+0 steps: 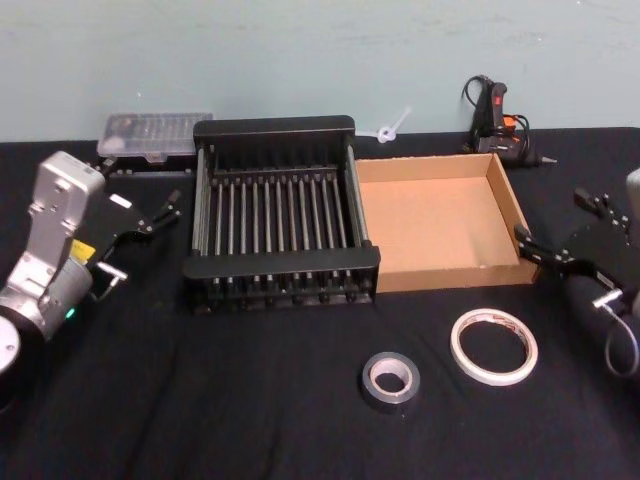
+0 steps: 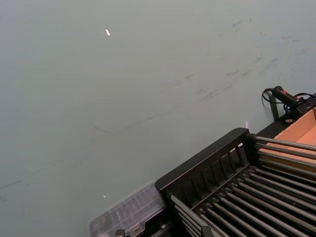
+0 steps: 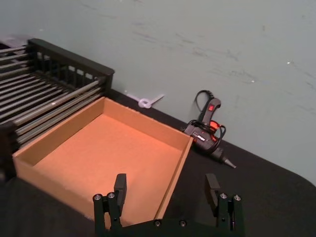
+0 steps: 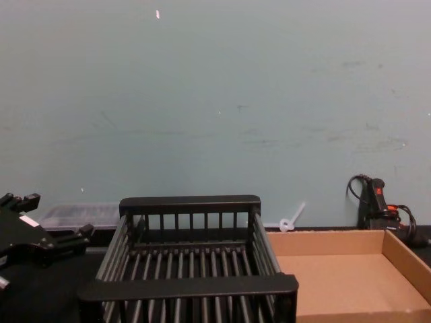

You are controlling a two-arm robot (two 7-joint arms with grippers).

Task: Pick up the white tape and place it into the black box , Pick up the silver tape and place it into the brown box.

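The white tape (image 1: 493,345) lies flat on the black tablecloth in front of the brown box (image 1: 450,275). To its left, nearer the table's front edge, the silver tape (image 1: 390,380) lies flat too. The black box (image 1: 275,127) stands left of the brown box, touching it; both hold nothing. My left gripper (image 1: 162,213) hovers open left of the black box, also seen from the chest (image 4: 54,215). My right gripper (image 1: 555,218) hangs open by the brown box's right front corner, its fingers (image 3: 120,185) apart above the box wall (image 3: 173,173).
A clear plastic case (image 1: 155,135) lies behind the black box's left corner. At the back right sits a black and orange power tool (image 1: 497,125), with a small white plastic piece (image 1: 392,128) beside it. A pale wall closes the back.
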